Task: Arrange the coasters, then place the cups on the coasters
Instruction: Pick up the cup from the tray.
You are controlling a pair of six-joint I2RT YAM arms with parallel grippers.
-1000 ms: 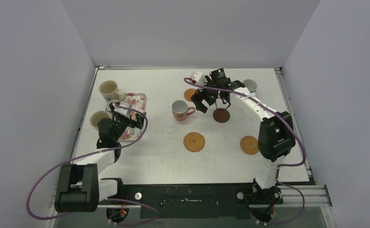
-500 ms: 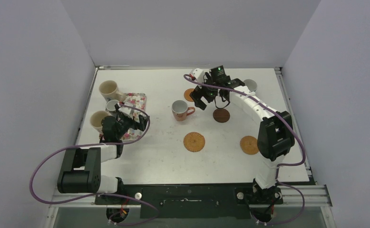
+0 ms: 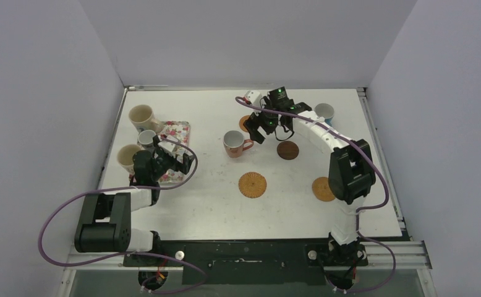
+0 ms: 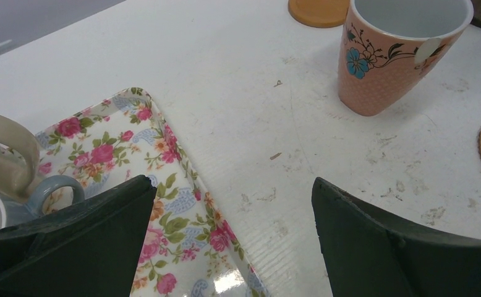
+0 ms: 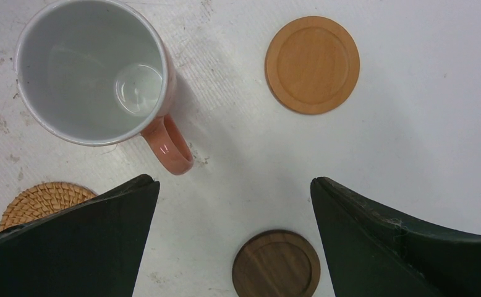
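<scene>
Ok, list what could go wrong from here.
1. The right end effector hangs open close by the pink mug; coming down for the dark coaster, it could clip the mug's handle.
2. The orange coaster lies thin and flat on the table, so a grip may slip off.
3. By the left end effector, the small mug and a cream mug stand close together at the tray; reaching for one could knock the other.

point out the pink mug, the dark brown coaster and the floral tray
pink mug (image 5: 93, 71), right wrist view, on its white inside
dark brown coaster (image 5: 276, 264), right wrist view, centre of its top face
floral tray (image 4: 133, 142), left wrist view, bare patterned surface
</scene>
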